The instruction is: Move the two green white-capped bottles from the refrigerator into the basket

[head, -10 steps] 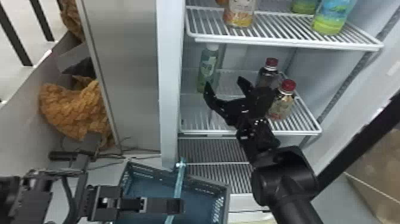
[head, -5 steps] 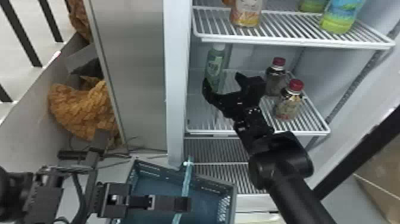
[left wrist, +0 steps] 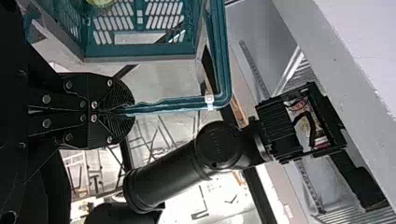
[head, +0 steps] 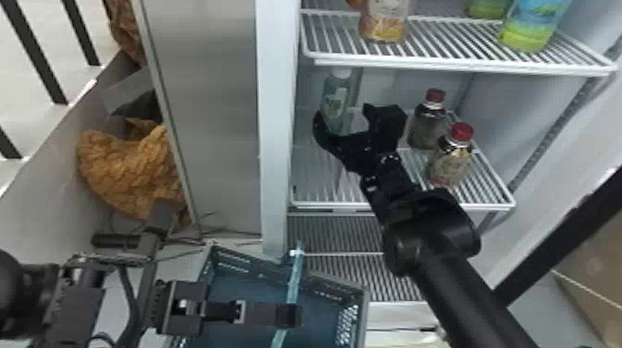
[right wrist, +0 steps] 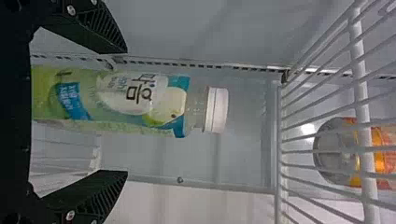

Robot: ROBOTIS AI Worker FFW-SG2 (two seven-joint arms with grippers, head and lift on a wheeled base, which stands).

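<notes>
An open refrigerator (head: 276, 115), seen from above, has white wire shelves. Its middle shelf (head: 402, 205) carries one green white-capped bottle (head: 334, 99), upright near the left side and towards the back, and two red-capped bottles (head: 448, 159) close together farther right. On the upper shelf (head: 463, 68) stand an orange-labelled bottle (head: 385, 23) and, near the right end, a blue and green one (head: 532, 25). A blue-green basket (head: 365, 314) sits low in front of the refrigerator, its handle (head: 292, 284) raised; the left wrist view shows part of something pale green (left wrist: 100, 2) inside, too cut off to identify. To the left are a smooth grey panel (head: 213, 106) and crumpled brown quilted material (head: 129, 171); dark posts (head: 37, 51) cross the pale background beyond. The left pincer (head: 289, 315) is closed on the basket handle. The right pincer (head: 341, 112) is spread wide at the green bottle's lower part; in the right wrist view the bottle is between the two fingers, with a gap on either side, so nothing is gripped. Compared with a second ago, the right pincer is farther left and deeper in, having gone from just beside the bottle to either side of it. The bottle and basket keep their places, and the left pincer still has the handle.
</notes>
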